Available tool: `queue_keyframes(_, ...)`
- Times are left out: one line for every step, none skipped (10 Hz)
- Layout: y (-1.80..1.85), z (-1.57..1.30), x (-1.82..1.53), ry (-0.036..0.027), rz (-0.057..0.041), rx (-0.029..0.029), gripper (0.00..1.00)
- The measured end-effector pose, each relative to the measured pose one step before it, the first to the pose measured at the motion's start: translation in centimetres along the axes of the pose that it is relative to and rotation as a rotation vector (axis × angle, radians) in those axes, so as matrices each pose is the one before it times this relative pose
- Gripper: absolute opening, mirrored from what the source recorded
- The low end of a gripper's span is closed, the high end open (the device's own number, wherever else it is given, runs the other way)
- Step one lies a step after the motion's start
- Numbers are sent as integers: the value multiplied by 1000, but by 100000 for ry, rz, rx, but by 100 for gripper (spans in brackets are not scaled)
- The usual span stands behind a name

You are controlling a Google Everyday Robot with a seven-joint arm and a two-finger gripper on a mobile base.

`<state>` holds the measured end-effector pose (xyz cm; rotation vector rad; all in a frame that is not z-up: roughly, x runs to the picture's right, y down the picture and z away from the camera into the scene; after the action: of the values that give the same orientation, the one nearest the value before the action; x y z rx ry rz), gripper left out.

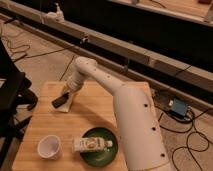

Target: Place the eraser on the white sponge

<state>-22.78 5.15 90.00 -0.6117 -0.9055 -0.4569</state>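
Eraser [58, 100]: a small, flat, matte black bar, lying tilted on the upper left part of the wooden table [55, 127], its right end over the white sponge [67, 103], a thin pale pad. The gripper [66, 93] sits at the eraser's upper end; whether it is clamped or apart cannot be told.

Nearer the camera stand a white cup [49, 147] and a green plate [99, 151] carrying a white carton [91, 144]; its printing cannot be read. The white arm [131, 120] rises on the right. Beyond the table, cables [30, 50] trail over the floor, and a blue box [178, 108] lies at right.
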Motion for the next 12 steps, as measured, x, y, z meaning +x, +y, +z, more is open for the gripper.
queue_keyframes(112,166,461,-898,870,346,39)
queue_keyframes(264,211,545,-544,1019,-224,50)
queue_keyframes(303,203,552,-506,1133,-444,62)
queue_keyframes(197,210,339,-289,717,-408,71)
queue_keyframes(221,203,395,-304,837,-526,77)
queue_keyframes(151,110,212,-152,466,-484,78)
queue_keyframes(130,74,251,-2,467,-506,78)
queue_keyframes(33,26,103,92,154,-330,78)
queue_keyframes(0,-40,-7,356,-187,-304,78)
queue_keyframes(-66,-261,-97,560,-429,6,78)
queue_keyframes(100,-372,-106,864,-658,-200,78)
queue_keyframes(-93,-699,-242,1174,-904,958,78)
